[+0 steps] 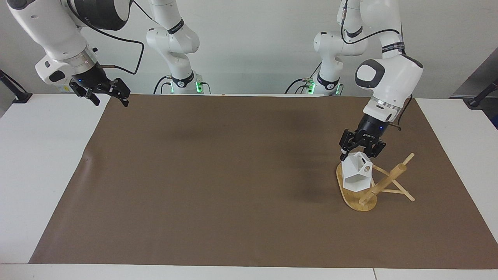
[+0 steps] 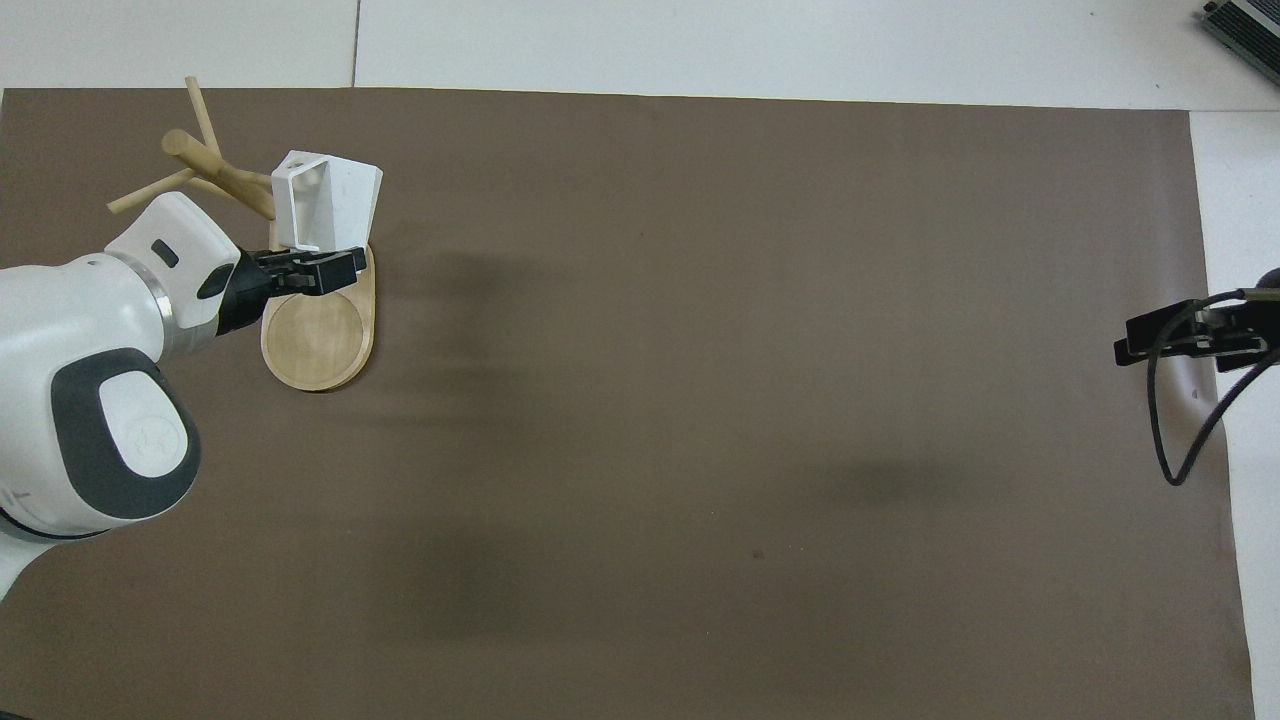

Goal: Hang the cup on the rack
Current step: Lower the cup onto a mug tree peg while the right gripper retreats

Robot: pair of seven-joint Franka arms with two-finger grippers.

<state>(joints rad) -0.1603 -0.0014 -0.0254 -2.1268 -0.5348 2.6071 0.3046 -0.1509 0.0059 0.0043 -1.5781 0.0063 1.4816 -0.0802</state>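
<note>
The white faceted cup [image 1: 356, 177] hangs from my left gripper [image 1: 362, 152], which is shut on its upper part. The cup is tilted over the oval base of the bamboo rack [image 1: 352, 199], right beside the leaning central post and its thin pegs. In the overhead view the cup [image 2: 340, 195] sits against the pegs of the rack [image 2: 318, 340], with the left gripper [image 2: 318, 268] over the base. My right gripper [image 1: 104, 92] is open and empty, raised high over the mat's edge at the right arm's end; it also shows in the overhead view [image 2: 1135, 345].
A brown mat [image 1: 233, 175] covers most of the white table [image 1: 42, 155]. The rack stands toward the left arm's end. A grey device corner [image 2: 1245, 30] lies at the table's farthest corner on the right arm's end.
</note>
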